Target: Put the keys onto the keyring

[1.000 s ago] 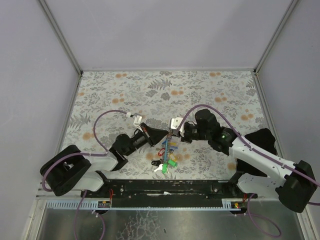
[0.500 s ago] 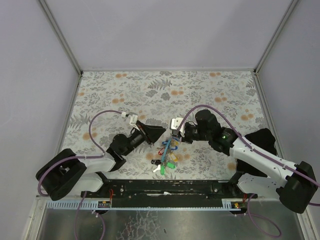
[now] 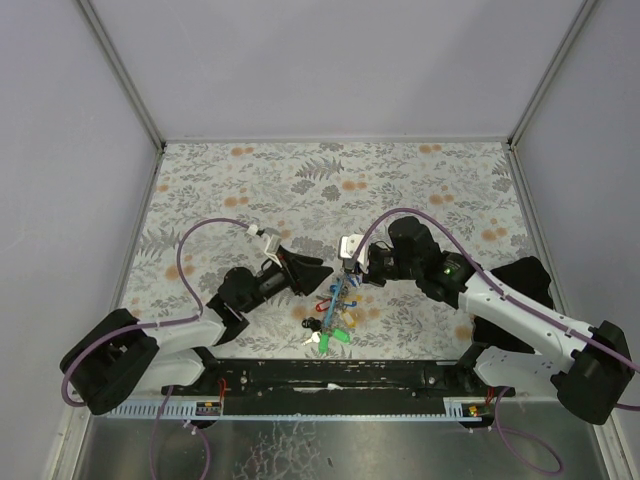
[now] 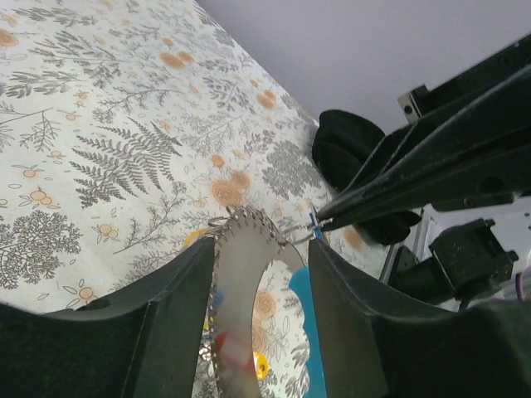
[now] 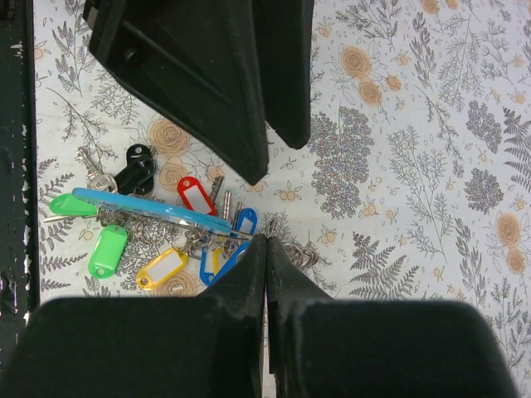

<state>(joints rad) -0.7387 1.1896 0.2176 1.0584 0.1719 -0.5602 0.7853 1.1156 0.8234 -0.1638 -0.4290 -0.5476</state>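
While the right tool point(image 5: 265, 240) has its jaws pressed tight together, its tips pinch the thin silver wire of the keyring point(image 5: 149, 207) just where the light-blue strap ends. The strap runs from that pinch toward the near edge of the flower-patterned counter point(image 3: 400, 180). The bunch lies low between the two arms, close to the black rail point(image 3: 330, 375).

Under and around the strap the keys point(image 5: 166, 265) crowd in a heap: green, yellow, blue and red tags touch or overlap, and a black-headed key point(image 5: 137, 170) lies at the heap's edge beside a bare metal one. Loose wire loops lie tangled just beside the pinching tips.

The left tool point(image 4: 257, 249) stands with its jaws apart and nothing clamped between them. From the right wrist view its two black fingers point(image 5: 216, 91) loom over the counter just beyond the heap, above the red tag and facing the right tool's tips. From the left wrist view those closed tips show just past the gap.

Purple cables point(image 3: 215, 225) arch over both arms.
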